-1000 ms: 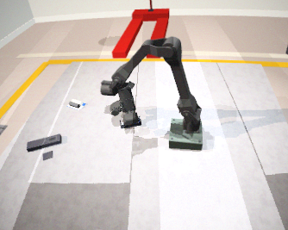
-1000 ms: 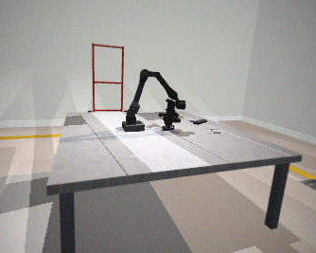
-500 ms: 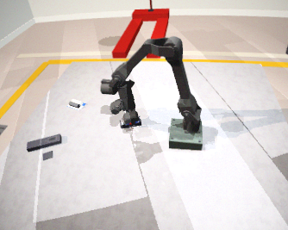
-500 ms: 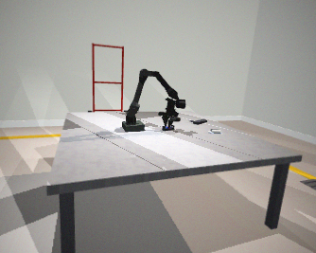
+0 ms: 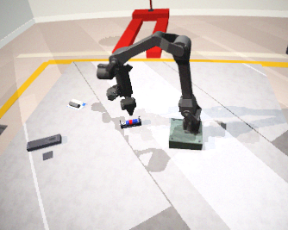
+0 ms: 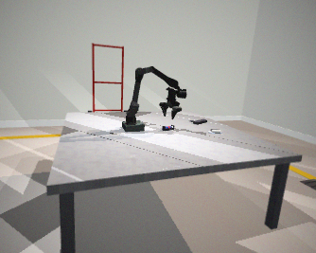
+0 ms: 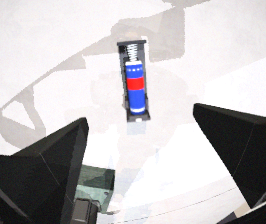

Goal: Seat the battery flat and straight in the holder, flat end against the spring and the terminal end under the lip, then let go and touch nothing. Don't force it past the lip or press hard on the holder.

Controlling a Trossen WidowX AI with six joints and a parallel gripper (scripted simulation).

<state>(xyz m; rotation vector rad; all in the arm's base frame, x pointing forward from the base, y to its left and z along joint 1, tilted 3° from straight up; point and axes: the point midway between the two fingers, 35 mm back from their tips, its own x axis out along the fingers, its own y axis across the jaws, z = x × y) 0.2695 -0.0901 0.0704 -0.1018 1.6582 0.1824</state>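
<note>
Lying lengthwise between spring (image 7: 132, 52) and far end, the battery (image 5: 132, 122) (image 6: 167, 128) (image 7: 136, 85) looks seated, the gripper (image 5: 130, 113) (image 6: 168, 115) (image 7: 142, 116) wide apart above, leaving only hands-off

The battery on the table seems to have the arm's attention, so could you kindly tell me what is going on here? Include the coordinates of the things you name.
The arm is fitting a blue battery with a red band (image 5: 130, 122) (image 6: 167, 128) (image 7: 136, 84) into a small dark holder (image 7: 131, 43). The battery lies in it lengthwise, one end at the spring (image 7: 132, 52). The gripper (image 5: 129, 114) (image 6: 168, 117) (image 7: 142, 116) is open above, holding nothing. Whether the other end is fully under the lip, I cannot tell.
</note>
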